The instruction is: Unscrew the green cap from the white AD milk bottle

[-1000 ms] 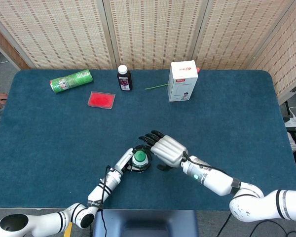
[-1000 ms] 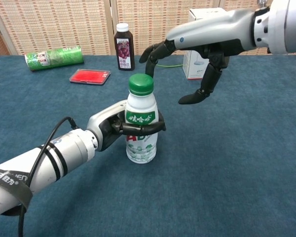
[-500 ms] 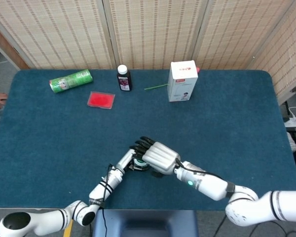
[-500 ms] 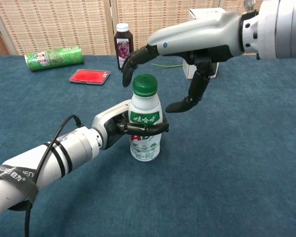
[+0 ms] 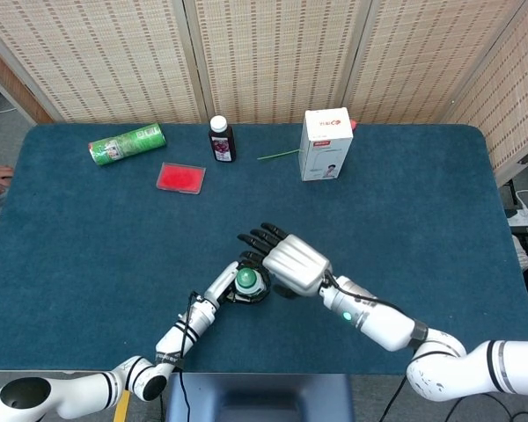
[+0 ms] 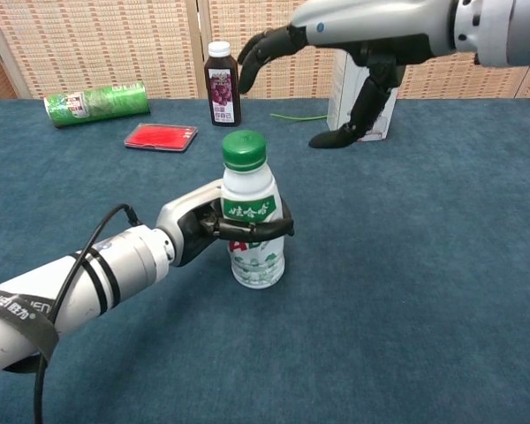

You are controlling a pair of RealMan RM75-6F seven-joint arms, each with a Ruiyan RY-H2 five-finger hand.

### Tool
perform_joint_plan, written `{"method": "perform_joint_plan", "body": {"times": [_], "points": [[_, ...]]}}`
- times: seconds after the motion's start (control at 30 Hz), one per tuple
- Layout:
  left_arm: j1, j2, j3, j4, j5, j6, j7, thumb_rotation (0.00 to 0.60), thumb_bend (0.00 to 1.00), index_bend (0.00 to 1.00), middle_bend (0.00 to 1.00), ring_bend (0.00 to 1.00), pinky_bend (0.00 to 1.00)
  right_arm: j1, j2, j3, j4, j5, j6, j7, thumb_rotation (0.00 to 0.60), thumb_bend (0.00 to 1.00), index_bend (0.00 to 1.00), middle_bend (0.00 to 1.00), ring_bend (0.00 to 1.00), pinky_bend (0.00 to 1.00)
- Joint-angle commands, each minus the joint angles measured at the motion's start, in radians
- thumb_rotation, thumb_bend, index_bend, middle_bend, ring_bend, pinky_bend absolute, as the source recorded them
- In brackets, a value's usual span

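The white AD milk bottle [image 6: 252, 225] stands upright on the blue table, its green cap [image 6: 245, 149] [image 5: 246, 278] on top. My left hand [image 6: 214, 225] [image 5: 229, 283] grips the bottle around its middle, black fingers wrapped over the label. My right hand [image 6: 349, 53] [image 5: 290, 261] hovers well above and to the right of the cap, fingers spread and holding nothing, apart from the bottle.
At the back stand a dark juice bottle [image 6: 223, 84], a white carton [image 5: 326, 143] and a green can [image 6: 97, 102] lying on its side. A flat red box [image 6: 162, 137] and a thin green straw [image 5: 279, 155] lie nearby. The table's far right shows only blue cloth.
My right hand, which had dropped close over the cap half a second ago, has risen and drawn back to the right. The bottle shifted slightly left in my left hand's grip.
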Motion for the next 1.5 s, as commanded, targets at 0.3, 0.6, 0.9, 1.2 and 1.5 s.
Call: {"method": "perform_joint_plan", "body": {"times": [0.3,0.6,0.9,1.2,1.5], "points": [[0.008,0.036,-0.010,-0.005,-0.025,-0.015,0.005,0.600,0.80,0.62,0.76,0.31,0.05,-0.035,0.020,-0.040,0.032,0.013,-0.029,0.028,0.600,0.24,0.17,0.00,0.00,0.00],[-0.001,0.025,-0.017,-0.007,-0.045,-0.034,0.043,0.600,0.80,0.62,0.76,0.31,0.05,-0.037,0.010,-0.034,0.043,-0.021,-0.046,0.065,0.600,0.24,0.17,0.00,0.00,0.00],[-0.013,0.007,-0.040,-0.014,-0.085,-0.045,0.118,0.600,0.80,0.62,0.76,0.31,0.05,-0.010,-0.007,-0.021,0.039,0.000,-0.073,0.061,0.600,0.24,0.17,0.00,0.00,0.00],[-0.019,-0.002,-0.054,-0.019,-0.116,-0.060,0.168,0.600,0.80,0.62,0.76,0.31,0.05,0.018,-0.028,-0.021,0.046,0.044,-0.088,0.042,0.600,0.24,0.17,0.00,0.00,0.00],[-0.029,-0.010,-0.056,-0.010,-0.113,-0.072,0.193,0.600,0.80,0.62,0.77,0.31,0.05,0.040,-0.044,-0.015,0.042,0.069,-0.081,0.025,0.600,0.24,0.17,0.00,0.00,0.00]]}}
